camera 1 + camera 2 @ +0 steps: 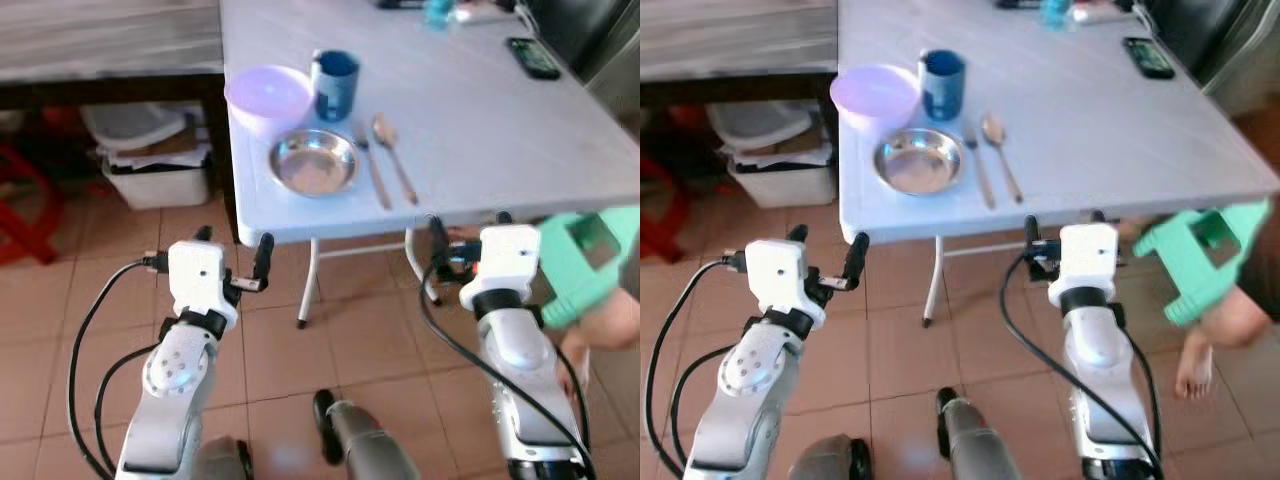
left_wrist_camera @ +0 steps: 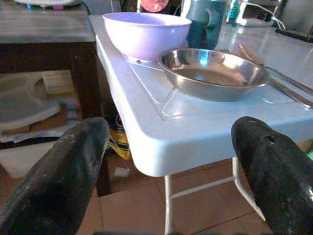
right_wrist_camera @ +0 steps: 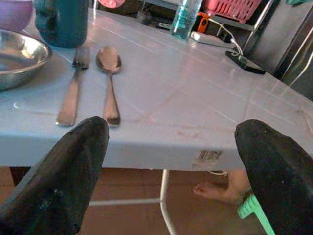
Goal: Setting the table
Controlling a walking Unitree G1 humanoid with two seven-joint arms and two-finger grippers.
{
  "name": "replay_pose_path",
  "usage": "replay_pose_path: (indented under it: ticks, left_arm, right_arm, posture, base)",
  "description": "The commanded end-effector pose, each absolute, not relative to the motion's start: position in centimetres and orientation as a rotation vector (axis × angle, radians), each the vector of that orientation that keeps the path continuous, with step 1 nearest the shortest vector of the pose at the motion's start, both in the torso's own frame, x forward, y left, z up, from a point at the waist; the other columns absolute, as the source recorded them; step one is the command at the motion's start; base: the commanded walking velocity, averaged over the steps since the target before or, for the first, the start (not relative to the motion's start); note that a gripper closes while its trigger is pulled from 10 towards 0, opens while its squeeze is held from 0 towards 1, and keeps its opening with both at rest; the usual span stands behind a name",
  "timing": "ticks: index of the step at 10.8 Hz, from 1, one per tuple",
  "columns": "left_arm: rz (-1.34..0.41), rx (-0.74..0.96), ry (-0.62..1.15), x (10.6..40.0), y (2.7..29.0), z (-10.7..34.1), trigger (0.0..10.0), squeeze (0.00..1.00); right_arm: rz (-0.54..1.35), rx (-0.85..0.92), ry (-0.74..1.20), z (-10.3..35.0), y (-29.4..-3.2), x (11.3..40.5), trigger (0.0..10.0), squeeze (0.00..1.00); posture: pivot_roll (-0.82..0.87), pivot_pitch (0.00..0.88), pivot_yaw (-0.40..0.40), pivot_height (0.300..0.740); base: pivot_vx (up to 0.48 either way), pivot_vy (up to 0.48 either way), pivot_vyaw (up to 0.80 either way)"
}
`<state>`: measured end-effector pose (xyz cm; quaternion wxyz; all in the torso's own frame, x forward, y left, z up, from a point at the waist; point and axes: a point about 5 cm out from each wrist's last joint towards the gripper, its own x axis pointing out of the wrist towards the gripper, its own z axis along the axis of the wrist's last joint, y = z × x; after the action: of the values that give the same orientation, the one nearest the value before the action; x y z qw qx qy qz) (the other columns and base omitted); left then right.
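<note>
Steel plate (image 1: 313, 162), fork (image 1: 371, 165), spoon (image 1: 393, 153) on bench (image 1: 480, 120) — rigid, probably slick, light; take handles near bench edge. Left gripper (image 1: 233, 258), right gripper (image 1: 467, 235) — fingers spread, empty.

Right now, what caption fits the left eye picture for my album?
Both open claws, left claw and right claw, wait in front of a table set with bowl, cup, plate, fork, spoon.

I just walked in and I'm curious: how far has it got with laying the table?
One place looks laid: a steel plate, purple bowl and blue mug near the table edge, with fork and spoon beside the plate. Nothing is in hand: left gripper and right gripper are open in front of the edge. Whether more settings remain is unclear.
</note>
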<state>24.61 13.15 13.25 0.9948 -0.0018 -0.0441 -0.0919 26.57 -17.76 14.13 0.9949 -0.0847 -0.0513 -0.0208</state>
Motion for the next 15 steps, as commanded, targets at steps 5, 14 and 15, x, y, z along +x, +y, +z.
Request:
replay_pose_path:
  ticks: [5, 14, 15]
  left_arm:
    - [-0.093, -0.002, -0.126, 25.4, 13.5, 12.9, 10.0, 0.00]
    - [0.061, 0.039, -0.169, 26.4, 14.1, 12.5, 10.0, 0.00]
    - [0.026, 0.054, -0.183, 27.0, 13.8, 12.9, 10.0, 0.00]
  right_arm:
    - [0.029, -0.213, -0.158, 15.1, -17.0, 26.4, 10.0, 0.00]
    - [0.215, -0.188, -0.180, 15.0, -13.9, 28.6, 10.0, 0.00]
    - [0.163, -0.151, -0.163, 14.8, -14.3, 28.7, 10.0, 0.00]
  posture:
    - [-0.04, 0.110, -0.064, 0.740]
    - [0.05, 0.050, -0.144, 0.740]
    - [0.03, 0.052, -0.108, 0.740]
  base:
    - [0.000, 0.000, 0.00]
    - [0.000, 0.000, 0.00]
    - [0.000, 0.000, 0.00]
